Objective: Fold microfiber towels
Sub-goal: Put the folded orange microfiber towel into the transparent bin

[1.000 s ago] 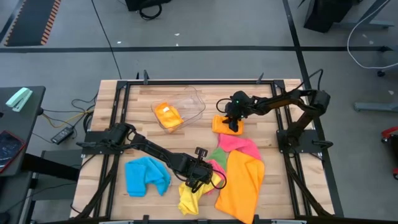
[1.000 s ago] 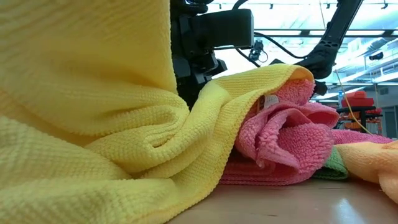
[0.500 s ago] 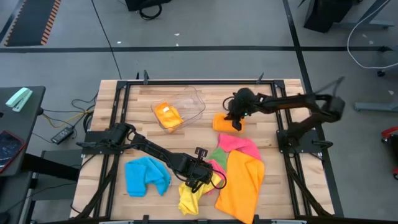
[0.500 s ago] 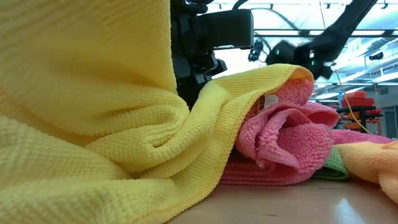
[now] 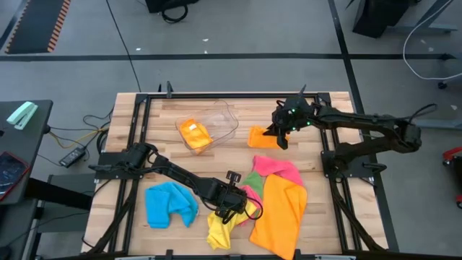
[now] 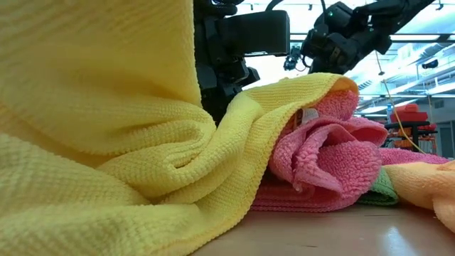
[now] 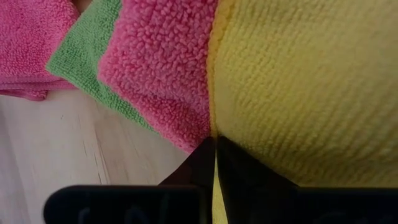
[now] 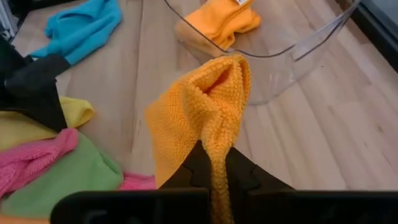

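High view shows the wooden table (image 5: 317, 217) carrying a heap of microfiber towels: the large orange towel (image 5: 278, 213) near the right front, with the pink towel (image 5: 278, 168) and green towel (image 5: 254, 180) just beyond it, the yellow towel (image 5: 224, 225) beside them to the left, and the blue towel (image 5: 170, 204) at the left front. Far centre lies the clear plastic tub (image 5: 208, 124), standing upright, with one folded orange towel (image 5: 195, 133) inside. Just right of the tub, the right gripper (image 5: 280, 137) has its fingers clamped on a small orange towel (image 8: 205, 118), lifting it off the table. The left gripper (image 5: 229, 209) has its fingers pinched together on the yellow towel's edge, against the pink towel
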Controlling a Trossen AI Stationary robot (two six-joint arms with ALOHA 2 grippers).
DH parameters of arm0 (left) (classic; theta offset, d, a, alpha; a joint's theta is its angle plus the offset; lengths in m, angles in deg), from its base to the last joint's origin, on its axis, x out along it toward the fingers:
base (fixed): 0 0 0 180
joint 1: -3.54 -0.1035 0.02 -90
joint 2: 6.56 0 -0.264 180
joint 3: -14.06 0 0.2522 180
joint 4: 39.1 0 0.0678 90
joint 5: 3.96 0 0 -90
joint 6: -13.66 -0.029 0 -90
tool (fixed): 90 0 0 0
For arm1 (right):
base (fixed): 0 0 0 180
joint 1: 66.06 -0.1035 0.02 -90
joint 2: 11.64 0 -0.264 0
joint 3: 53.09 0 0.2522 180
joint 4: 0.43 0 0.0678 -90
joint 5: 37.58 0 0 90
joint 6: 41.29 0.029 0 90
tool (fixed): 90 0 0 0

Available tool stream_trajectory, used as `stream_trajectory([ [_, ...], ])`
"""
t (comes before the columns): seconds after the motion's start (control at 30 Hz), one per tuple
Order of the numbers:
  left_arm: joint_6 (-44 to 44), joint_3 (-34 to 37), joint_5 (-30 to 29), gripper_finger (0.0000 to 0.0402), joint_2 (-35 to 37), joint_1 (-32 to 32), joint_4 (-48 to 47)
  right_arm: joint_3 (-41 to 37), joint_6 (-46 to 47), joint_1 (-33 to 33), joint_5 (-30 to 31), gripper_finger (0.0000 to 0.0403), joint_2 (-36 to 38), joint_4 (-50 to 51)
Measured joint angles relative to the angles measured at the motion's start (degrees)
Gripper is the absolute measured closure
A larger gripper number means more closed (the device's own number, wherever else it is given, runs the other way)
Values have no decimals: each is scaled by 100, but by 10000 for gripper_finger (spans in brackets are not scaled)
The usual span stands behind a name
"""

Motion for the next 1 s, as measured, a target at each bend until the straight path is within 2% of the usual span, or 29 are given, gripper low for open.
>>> stream_trajectory([
  [0.13, -355, 2, -237, 370, 13, 4, 68, 2, 248, -36, -2, 390, 2, -43],
  [0.23, -673, 9, -1215, 375, 195, 13, 194, 4, 546, -78, -195, 390, 44, -144],
  [0.33, -1014, -7, -2649, 379, 426, 14, 417, 35, 884, -43, -494, 382, 269, -186],
  [0.47, -2163, 5, -3447, 373, 474, 71, 592, 369, 1247, 96, -851, 371, 626, 78],
  [0.7, -4497, 0, -4282, 332, 463, 70, 1489, 1504, 944, 63, -1278, 367, 710, 1842],
  [1.0, -6902, -2, -4596, 211, 463, -25, 3193, 1757, 514, -124, -1469, 365, 792, 2709],
])
